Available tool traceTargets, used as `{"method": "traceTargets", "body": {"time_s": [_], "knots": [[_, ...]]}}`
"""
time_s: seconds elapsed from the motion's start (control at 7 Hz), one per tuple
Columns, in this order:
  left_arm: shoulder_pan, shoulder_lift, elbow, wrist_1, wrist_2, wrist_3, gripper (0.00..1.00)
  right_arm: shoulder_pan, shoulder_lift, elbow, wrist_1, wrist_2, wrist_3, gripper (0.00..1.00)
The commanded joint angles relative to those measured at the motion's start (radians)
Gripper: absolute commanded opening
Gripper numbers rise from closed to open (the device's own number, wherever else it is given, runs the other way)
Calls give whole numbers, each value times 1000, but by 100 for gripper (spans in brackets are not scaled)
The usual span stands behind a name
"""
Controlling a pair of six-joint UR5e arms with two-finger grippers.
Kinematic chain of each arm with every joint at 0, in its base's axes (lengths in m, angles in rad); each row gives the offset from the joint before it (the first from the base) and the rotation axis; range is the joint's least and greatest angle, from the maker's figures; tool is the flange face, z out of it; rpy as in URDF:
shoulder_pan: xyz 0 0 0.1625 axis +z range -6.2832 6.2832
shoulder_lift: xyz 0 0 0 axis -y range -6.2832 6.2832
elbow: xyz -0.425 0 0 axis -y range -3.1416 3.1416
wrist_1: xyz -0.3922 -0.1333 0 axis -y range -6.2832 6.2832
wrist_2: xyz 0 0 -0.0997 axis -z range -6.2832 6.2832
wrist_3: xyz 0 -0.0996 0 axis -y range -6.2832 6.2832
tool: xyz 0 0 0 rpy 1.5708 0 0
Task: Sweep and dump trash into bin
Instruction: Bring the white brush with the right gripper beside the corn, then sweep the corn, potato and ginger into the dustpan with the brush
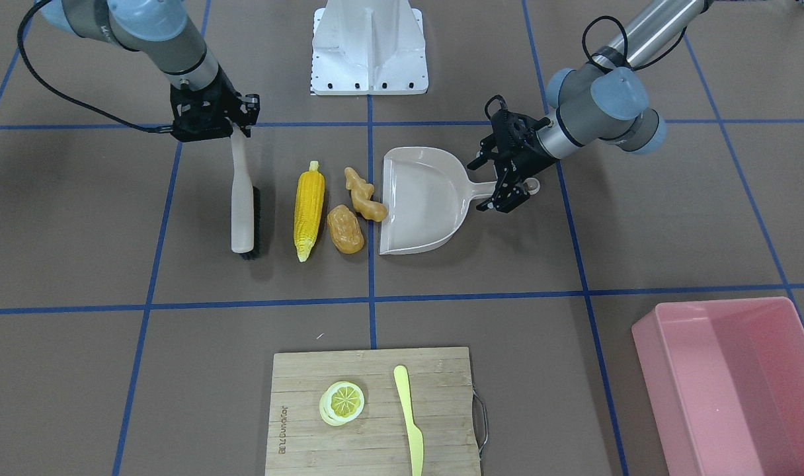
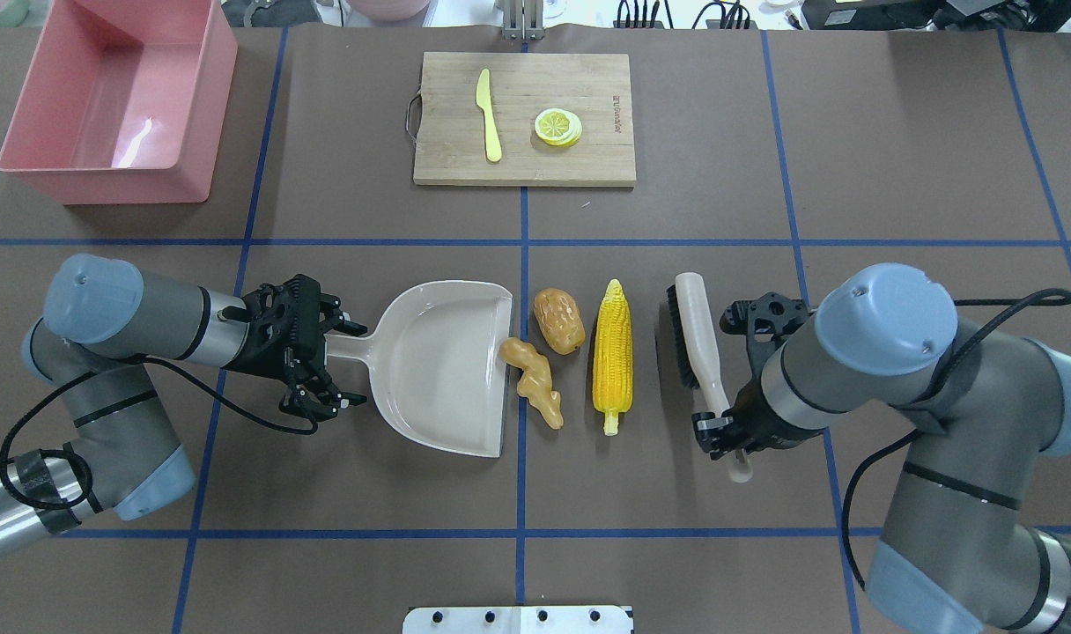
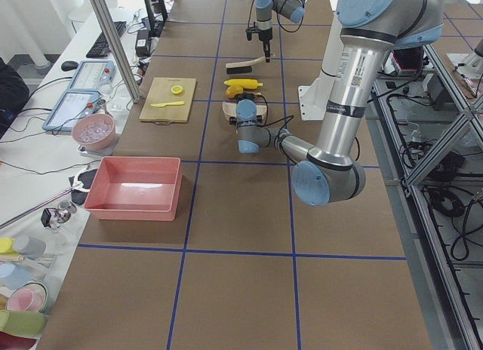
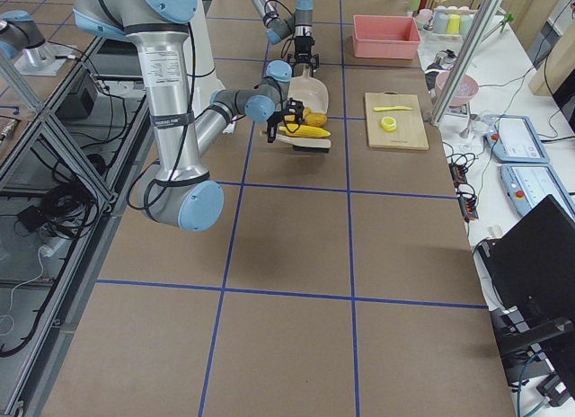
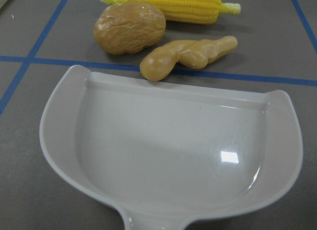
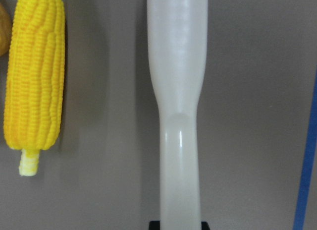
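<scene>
Three pieces of trash lie in a row at mid-table: a yellow corn cob (image 2: pixel 612 357), a tan ginger root (image 2: pixel 533 379) and an orange-brown potato lump (image 2: pixel 559 320). The ginger touches the lip of a beige dustpan (image 2: pixel 439 365). My left gripper (image 2: pixel 349 363) is open, and its fingers straddle the dustpan handle. My right gripper (image 2: pixel 720 431) is shut on the handle of a white brush (image 2: pixel 696 339), which lies just right of the corn. The pink bin (image 2: pixel 104 180) stands empty at the far left corner. In the left wrist view the dustpan (image 5: pixel 168 150) faces the ginger (image 5: pixel 188 56) and the potato (image 5: pixel 130 28).
A wooden cutting board (image 2: pixel 588 158) lies at the far middle and carries a pale yellow knife (image 2: pixel 489 128) and a lemon slice (image 2: pixel 558 126). The white robot base (image 1: pixel 369 46) stands at the near edge. Blue tape lines cross the brown table.
</scene>
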State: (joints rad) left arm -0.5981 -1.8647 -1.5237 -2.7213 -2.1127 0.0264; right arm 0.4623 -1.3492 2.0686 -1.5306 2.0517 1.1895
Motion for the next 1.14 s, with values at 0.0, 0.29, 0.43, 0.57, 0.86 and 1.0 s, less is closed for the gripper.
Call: {"method": "traceTargets", "body": {"time_s": [0.0,0.29,0.43,0.57,0.86,1.0], "knots": [[4,-7,13,0,0,1,97,-73,53,-8,-19,-28,82,0],[8,-7,13,0,0,1,97,-79,93,-22,-52,-31,84,0],[8,-8,11,0,2,1,97,-79,126,-44,-57,-39,85,0],[8,-10,10,2,2,0,97,-82,171,-73,-81,-48,87,0],[8,-10,8,3,2,0,97,-89,243,-116,-114,-54,90,0],[8,-10,8,3,2,0,97,-93,269,-140,-114,-68,90,0]]}}
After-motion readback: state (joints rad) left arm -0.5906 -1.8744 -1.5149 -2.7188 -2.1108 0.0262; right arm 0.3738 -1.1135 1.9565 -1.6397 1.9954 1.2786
